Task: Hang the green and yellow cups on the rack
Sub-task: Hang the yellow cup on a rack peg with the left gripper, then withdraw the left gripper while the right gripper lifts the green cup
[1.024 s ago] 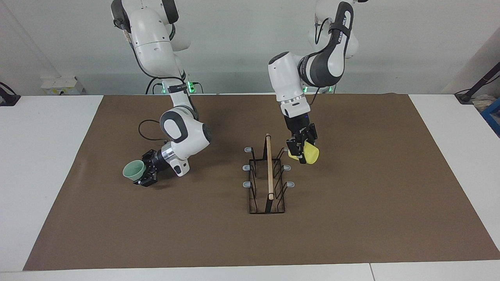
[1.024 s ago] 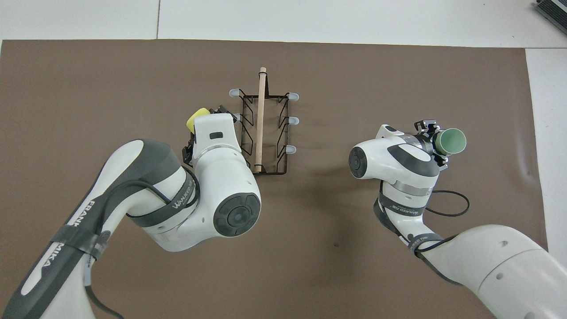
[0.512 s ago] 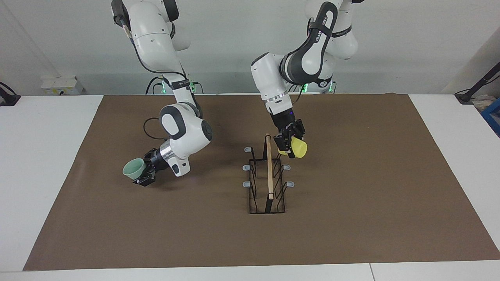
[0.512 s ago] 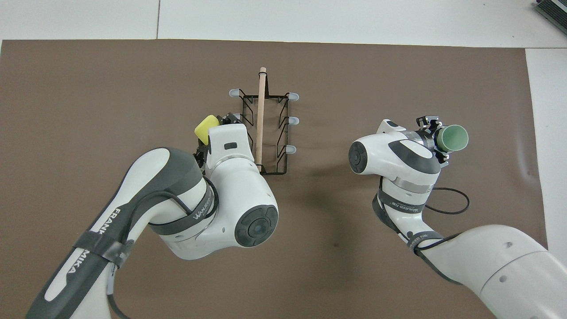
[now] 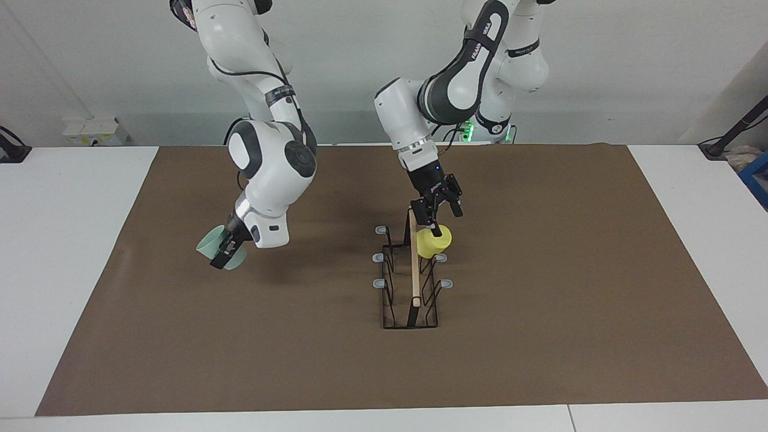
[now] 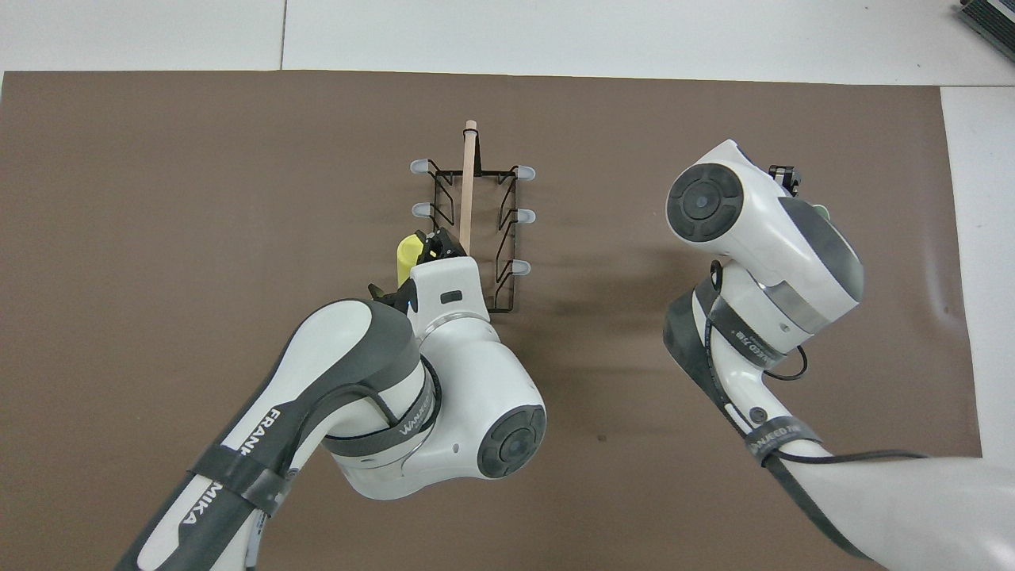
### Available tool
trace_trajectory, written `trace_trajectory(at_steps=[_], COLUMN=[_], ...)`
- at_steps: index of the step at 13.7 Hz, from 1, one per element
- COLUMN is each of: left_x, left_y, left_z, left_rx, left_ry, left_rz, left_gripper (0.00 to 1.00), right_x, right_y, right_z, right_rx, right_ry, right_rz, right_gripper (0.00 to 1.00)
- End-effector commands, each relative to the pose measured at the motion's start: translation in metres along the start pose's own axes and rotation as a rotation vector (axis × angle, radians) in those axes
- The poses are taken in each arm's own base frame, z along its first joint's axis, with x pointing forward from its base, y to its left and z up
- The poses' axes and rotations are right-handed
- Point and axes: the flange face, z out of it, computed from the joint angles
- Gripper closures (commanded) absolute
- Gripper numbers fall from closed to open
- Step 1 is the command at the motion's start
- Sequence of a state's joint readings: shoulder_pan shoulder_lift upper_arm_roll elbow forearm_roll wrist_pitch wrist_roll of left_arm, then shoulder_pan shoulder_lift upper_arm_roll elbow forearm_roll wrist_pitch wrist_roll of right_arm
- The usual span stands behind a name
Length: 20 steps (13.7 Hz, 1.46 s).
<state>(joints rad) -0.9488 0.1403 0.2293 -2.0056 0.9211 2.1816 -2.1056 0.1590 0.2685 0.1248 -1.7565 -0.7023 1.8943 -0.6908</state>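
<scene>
- Left gripper [image 5: 438,207] hangs just above the yellow cup [image 5: 433,243], fingers spread and off it. The cup sits mouth-down on the rack [image 5: 411,282], on a prong at the end nearest the robots.
- Right gripper [image 5: 227,252] is clamped on the green cup [image 5: 211,243], held up over the mat toward the right arm's end, tilted, probably to suit a prong.
- One hung, one to go.

1 camera faces the robots from across the table; 1 looks steeply down — both share the rack [image 5: 411,270] [image 6: 473,230] (mid-mat).
</scene>
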Motion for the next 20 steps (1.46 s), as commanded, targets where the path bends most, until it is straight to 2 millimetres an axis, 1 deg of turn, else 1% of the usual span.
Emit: trace_trajectory(at_steps=[1,3,4,5,6,7,9,11,12,14,16,17,19,20], left_x=[0.016,0.040,0.054,0.067,0.082,0.103,0.133,0.155,0.170,0.193,0.214,0.223,0.251,0.262], left_y=[-0.002,-0.003,-0.005,-0.008,-0.012,-0.018,-0.026,-0.035,-0.041,-0.053,-0.067,-0.073,-0.089,-0.097], left_z=[-0.009,-0.015,-0.011,-0.011,-0.002,0.007,0.025,0.040,0.044,0.051,0.059,0.065,0.079,0.086], left_rx=[0.001,0.006,0.020,0.023,0.039,0.048,0.032,0.044,0.038,0.033,0.038,0.041,0.020,0.013], left_ry=[0.015,-0.001,-0.018,-0.033,-0.039,-0.041,-0.063,-0.091,-0.111,-0.154,-0.178,-0.190,-0.214,-0.239], left_rz=[0.061,0.123,0.132,0.156,0.159,0.146,0.160,0.219,0.252,0.307,0.352,0.365,0.399,0.419], left_gripper=[0.00,0.00,0.00,0.00,0.00,0.00,0.00,0.00,0.00,0.00,0.00,0.00,0.00,0.00], right_x=[-0.012,-0.006,-0.004,-0.003,0.001,0.006,0.009,0.008,0.009,0.014,0.009,0.003,-0.010,-0.013], right_y=[0.014,0.012,0.010,0.010,0.008,0.005,0.007,0.008,0.009,0.013,0.015,0.015,0.017,0.021], right_z=[-0.034,-0.043,-0.044,-0.044,-0.049,-0.056,-0.066,-0.077,-0.085,-0.097,-0.115,-0.123,-0.143,-0.147], right_rx=[0.041,0.042,0.042,0.043,0.050,0.076,0.112,0.134,0.155,0.180,0.210,0.221,0.236,0.251], right_ry=[0.118,0.144,0.148,0.150,0.169,0.209,0.286,0.347,0.410,0.537,0.646,0.681,0.756,0.808], right_rz=[0.061,0.065,0.067,0.068,0.070,0.091,0.182,0.245,0.284,0.342,0.400,0.422,0.455,0.480], right_gripper=[1.00,1.00,1.00,1.00,1.00,1.00,1.00,1.00,1.00,1.00,1.00,1.00,1.00,1.00])
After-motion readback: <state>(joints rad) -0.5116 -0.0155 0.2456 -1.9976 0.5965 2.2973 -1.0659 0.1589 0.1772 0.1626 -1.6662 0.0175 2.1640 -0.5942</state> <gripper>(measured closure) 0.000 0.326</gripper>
